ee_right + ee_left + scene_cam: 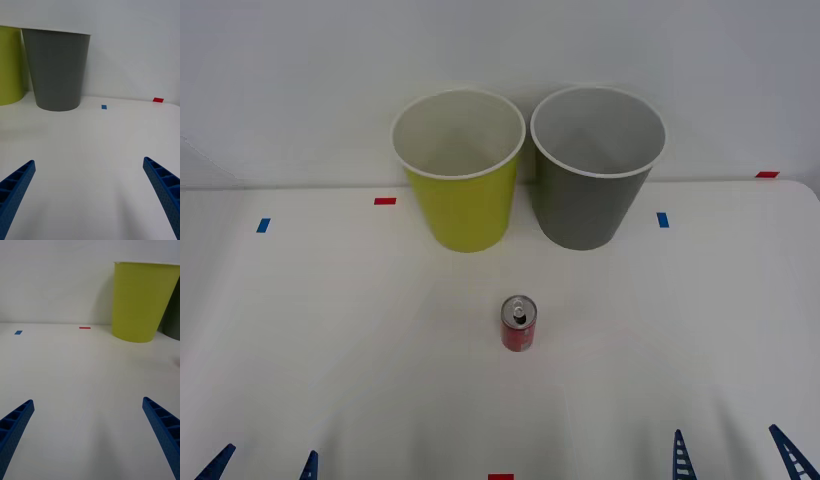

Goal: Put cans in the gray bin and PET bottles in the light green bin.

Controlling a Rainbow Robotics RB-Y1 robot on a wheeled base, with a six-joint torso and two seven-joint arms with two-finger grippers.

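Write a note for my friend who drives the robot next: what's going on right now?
Left gripper: open, holding nothing, at the near table edge.
Right gripper: open, holding nothing, at the near edge too.
The red can stands upright mid-table, in front of both bins.
The light green bin and gray bin stand side by side at the back.
Done: nothing so far.
Left: put the can into the gray bin.

Lab: bare white table (330,330), tape markers (385,201).
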